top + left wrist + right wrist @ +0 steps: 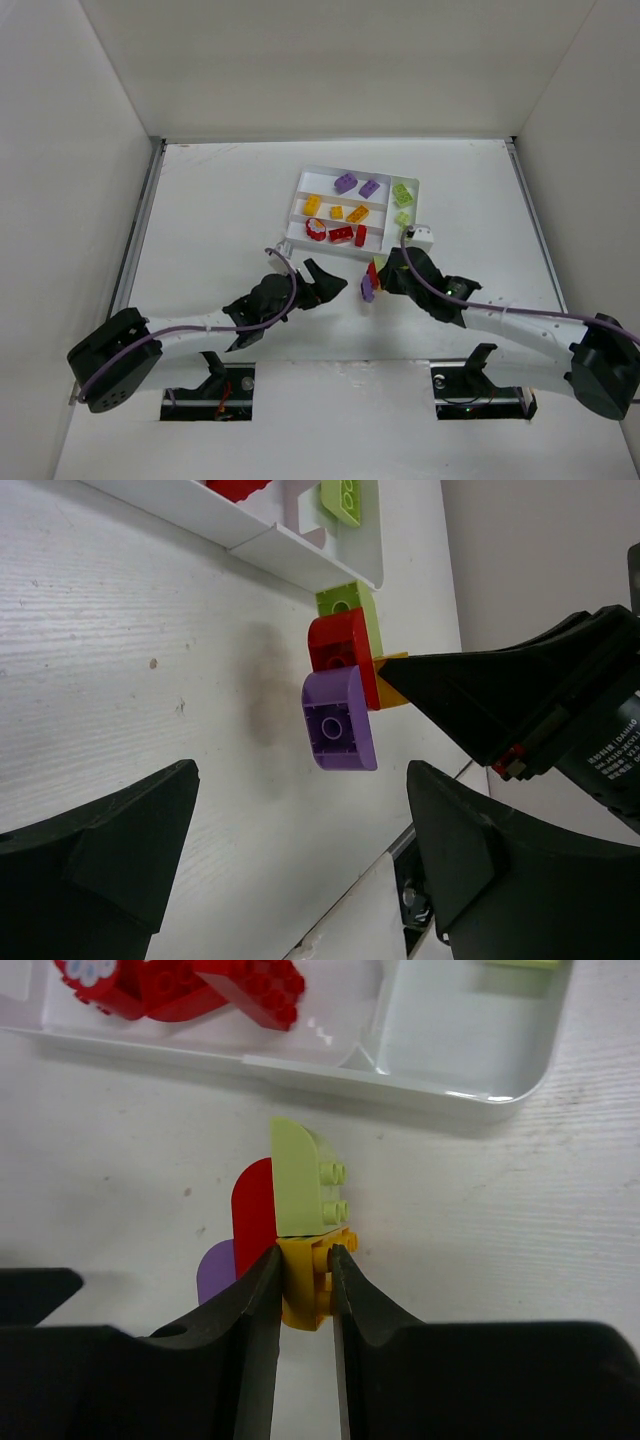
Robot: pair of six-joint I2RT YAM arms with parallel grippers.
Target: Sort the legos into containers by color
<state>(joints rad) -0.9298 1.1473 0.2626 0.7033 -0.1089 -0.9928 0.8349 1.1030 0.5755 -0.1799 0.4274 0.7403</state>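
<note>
1. Tray: a shallow white tray lies on the white surface, just above the centre of the overhead view. It has three long slots and one crosswise slot at its right end.
2. Sorted pieces: you see two purple bricks in the uppermost long slot and three yellow-orange bricks in the middle one. Three red pieces, one of them round, lie in the lowest slot, and two lime green bricks lie in the crosswise slot.
3. Cluster: four bricks joined together are just below the tray's lower right corner, outside every slot. In the right wrist view the yellow-orange brick is lowest and the lime green brick is directly above it. The red brick is to their left and the purple brick is at the lower left.
4. Right jaws: closed on the yellow-orange brick, one on each side of it. They hold the cluster clear of the surface.
5. Left jaws: wide open and holding nothing, just left of the cluster in the overhead view. In the left wrist view the purple brick shows above the gap between the two fingers, apart from both.
</note>
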